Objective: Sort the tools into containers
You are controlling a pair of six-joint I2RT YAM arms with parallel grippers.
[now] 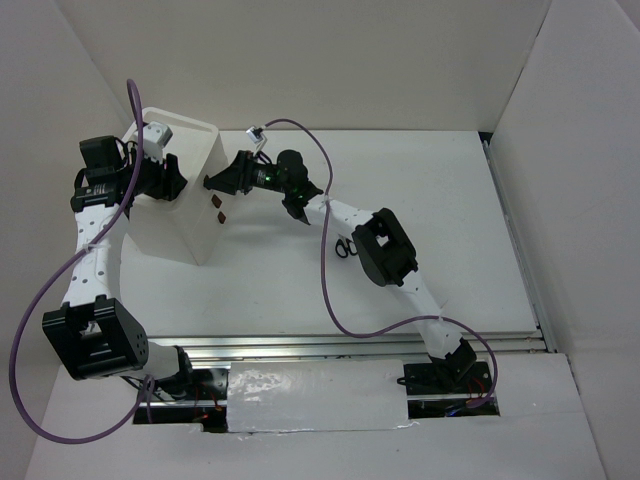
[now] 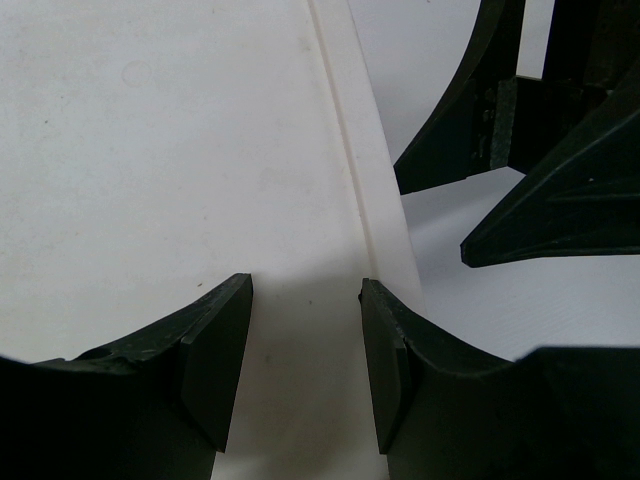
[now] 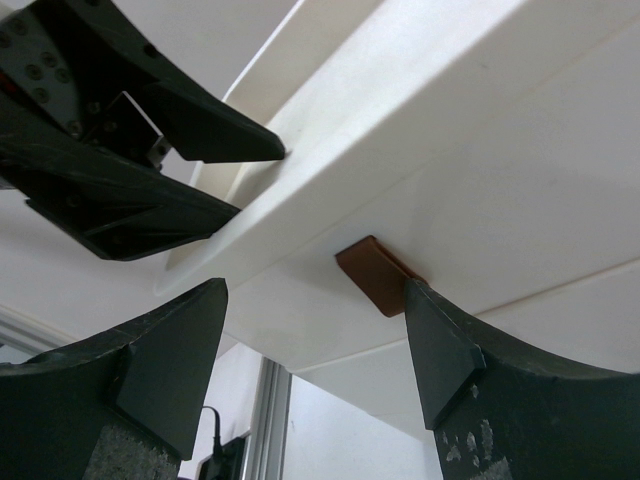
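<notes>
Two grippers gaping, empty; right gripper nearer, handle lying just ahead between fingers, off-centre rightward; left gripper hovering over cabinet top.

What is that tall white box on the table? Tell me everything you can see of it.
The tall white box-shaped cabinet stands upright on the left of the white table, smooth and plastic-looking. Seams on its front mark shallow drawers, and two small red-brown handles show there. The left tool, open, hovers over its top; the right tool, open, has one handle between its fingers.
</notes>
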